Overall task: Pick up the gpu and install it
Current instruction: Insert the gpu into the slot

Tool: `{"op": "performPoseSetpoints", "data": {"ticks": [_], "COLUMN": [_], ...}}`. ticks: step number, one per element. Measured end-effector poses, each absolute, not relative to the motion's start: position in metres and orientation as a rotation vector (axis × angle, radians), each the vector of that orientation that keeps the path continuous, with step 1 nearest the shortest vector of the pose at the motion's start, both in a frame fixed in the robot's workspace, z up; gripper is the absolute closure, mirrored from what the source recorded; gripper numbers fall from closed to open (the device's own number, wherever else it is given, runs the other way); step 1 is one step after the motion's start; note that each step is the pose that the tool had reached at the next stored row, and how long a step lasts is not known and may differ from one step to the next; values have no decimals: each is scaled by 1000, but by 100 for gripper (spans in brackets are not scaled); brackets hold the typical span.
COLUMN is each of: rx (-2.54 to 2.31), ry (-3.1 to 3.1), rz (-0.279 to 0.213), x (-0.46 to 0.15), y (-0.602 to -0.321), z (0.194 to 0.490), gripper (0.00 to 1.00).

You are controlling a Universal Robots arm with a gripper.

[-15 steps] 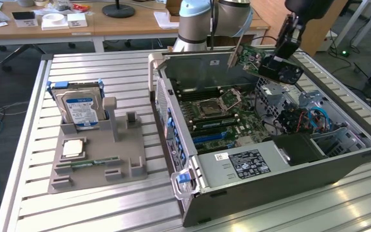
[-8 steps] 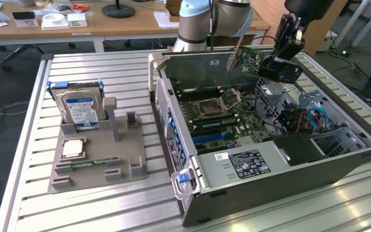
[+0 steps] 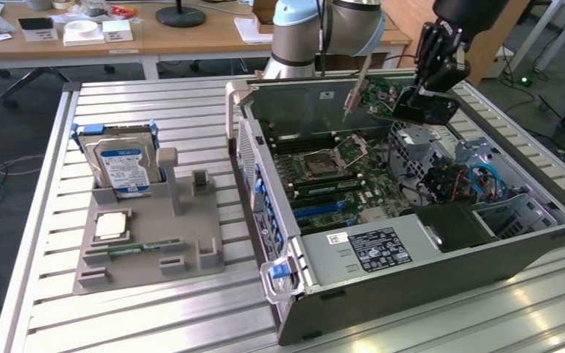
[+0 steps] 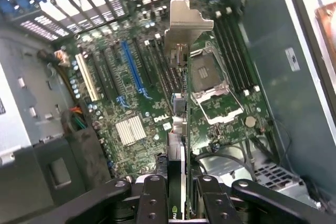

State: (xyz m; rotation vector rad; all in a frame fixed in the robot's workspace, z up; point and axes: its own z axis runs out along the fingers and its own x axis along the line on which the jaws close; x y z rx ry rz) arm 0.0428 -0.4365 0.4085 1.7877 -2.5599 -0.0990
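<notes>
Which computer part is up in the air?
The gpu, gripped by the pincer above the open case; the hard drive and RAM stick sit in the grey holder.

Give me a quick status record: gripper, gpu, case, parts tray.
gripper: gripper shut on the gpu, above the open case
gpu: in the air over the motherboard, not seated in any slot
case: lying on its side, open, motherboard exposed
parts tray: parts tray at the exterior view's left, hard drive standing upright in it
</notes>
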Motion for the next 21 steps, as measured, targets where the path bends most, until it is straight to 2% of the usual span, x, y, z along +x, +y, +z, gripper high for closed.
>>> {"op": "performPoseSetpoints", "data": {"ticks": [21], "rx": [2213], "ry": [-2187], "rz": [-92], "x": [43], "y": [-436], "z": [406], "gripper": [74]}}
